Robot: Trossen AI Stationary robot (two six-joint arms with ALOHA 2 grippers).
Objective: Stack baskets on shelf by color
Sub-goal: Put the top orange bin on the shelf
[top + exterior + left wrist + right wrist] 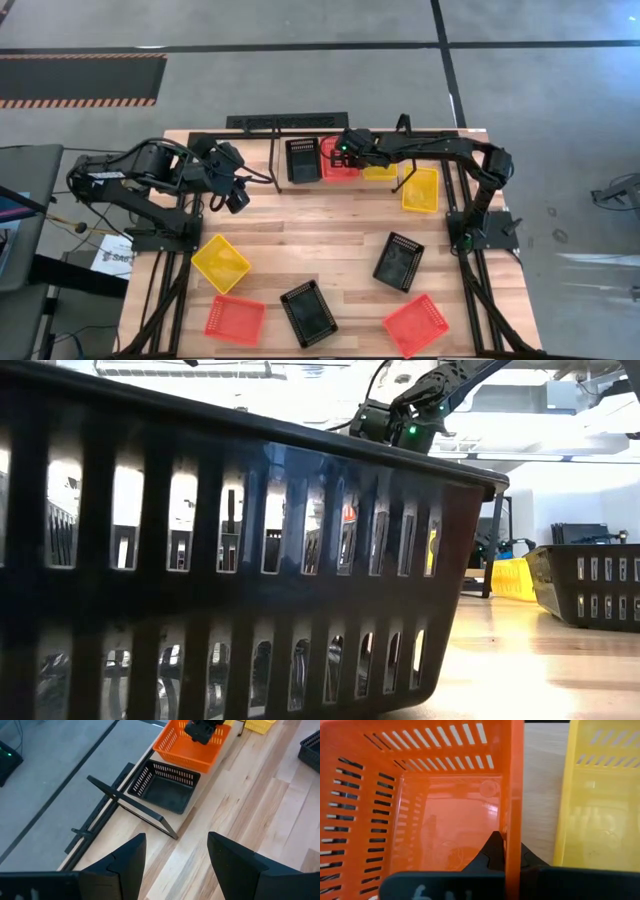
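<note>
R gripper (pixel 336 152) is at the back of the table, over the shelf (pixel 272 165), fingers pinched tight on the side wall of a red-orange basket (pixel 338 160); in the right wrist view 1 dark finger sits inside that wall and 1 outside, w/ the yellow basket (pixel 600 805) just beside it across a strip of bare wood. That red-orange basket sits mid-shelf, btwn a black basket (pixel 302 159) on its L and the yellow 1 on its R, 3 in a row. L gripper (pixel 238 196) hangs over the table's back-L area, well apart from the row, fingers half open w/ nothing btwn them; its wrist view looks past both fingers at the black basket, the red-orange 1 behind it and a thin black shelf rod (pixel 131 806) crossing the wood. Loose on the table (pixel 330 250): a 2nd yellow basket (pixel 420 189) tilted near the shelf's R end, a 3rd yellow (pixel 221 263) front-L, 2 red-orange (pixel 235 319) (pixel 415 325) at the front edge, 2 black (pixel 308 313) (pixel 399 261) btwn them. In the low view 1 black basket's mesh wall fills nearly the whole view.
</note>
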